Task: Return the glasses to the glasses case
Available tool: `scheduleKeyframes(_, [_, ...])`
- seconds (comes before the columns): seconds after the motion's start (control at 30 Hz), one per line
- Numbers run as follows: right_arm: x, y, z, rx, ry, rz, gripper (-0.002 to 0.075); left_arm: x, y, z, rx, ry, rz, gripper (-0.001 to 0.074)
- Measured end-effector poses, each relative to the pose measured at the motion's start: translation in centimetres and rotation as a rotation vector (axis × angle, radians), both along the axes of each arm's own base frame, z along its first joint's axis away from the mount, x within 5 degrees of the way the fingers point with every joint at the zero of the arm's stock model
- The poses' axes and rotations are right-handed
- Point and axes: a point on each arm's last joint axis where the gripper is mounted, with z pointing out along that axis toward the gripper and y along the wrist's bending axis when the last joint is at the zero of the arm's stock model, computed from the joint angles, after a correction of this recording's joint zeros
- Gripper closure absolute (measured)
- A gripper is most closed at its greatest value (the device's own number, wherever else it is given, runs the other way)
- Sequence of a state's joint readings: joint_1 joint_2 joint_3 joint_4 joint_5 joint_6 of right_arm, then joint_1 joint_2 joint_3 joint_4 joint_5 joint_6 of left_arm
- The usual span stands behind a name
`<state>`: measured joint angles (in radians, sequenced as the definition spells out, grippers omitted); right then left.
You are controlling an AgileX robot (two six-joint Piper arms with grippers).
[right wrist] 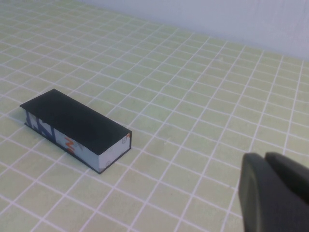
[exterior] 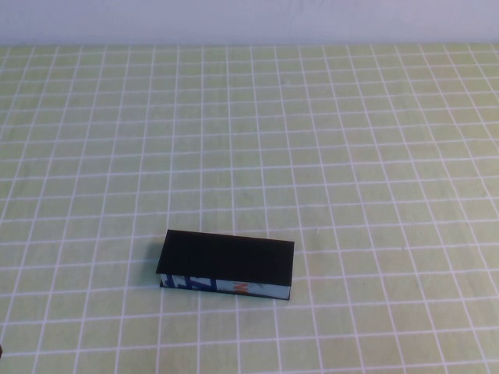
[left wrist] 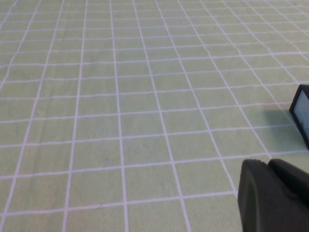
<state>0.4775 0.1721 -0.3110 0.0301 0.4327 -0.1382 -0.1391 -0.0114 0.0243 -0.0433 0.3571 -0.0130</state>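
The glasses case [exterior: 226,263] lies shut on the green checked tablecloth, near the front and a little left of centre, its black lid down and its blue, white and orange printed edge facing me. The glasses are out of view. Neither arm shows in the high view. My left gripper [left wrist: 268,163] hovers low over bare cloth, shut on nothing, and one corner of the glasses case [left wrist: 301,113] shows beside it. My right gripper [right wrist: 264,155] is also shut and empty, well clear of the glasses case [right wrist: 77,128], which lies a few squares away.
The green cloth with white grid lines [exterior: 351,156] covers the whole table. A pale wall [exterior: 249,19] runs along the far edge.
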Motion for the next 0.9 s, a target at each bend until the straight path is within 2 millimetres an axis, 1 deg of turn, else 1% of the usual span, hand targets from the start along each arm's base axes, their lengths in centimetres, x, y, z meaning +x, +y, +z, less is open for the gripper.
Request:
scheduleKeyframes(0.7, [-0.02, 0.03, 0.01, 0.015, 0.007, -0.001, 0.0743, 0.00, 0.00, -0.02, 0.000, 0.002, 0.000, 0.0740])
scheduleKeyframes(0.8, [0.11, -0.19, 0.03, 0.040, 0.018, -0.058, 0.0743, 0.00, 0.00, -0.02, 0.000, 0.002, 0.000, 0.0739])
scheduleKeyframes(0.9, [0.33, -0.66, 0.05, 0.068, 0.025, -0.163, 0.0743, 0.00, 0.00, -0.02, 0.000, 0.002, 0.000, 0.0739])
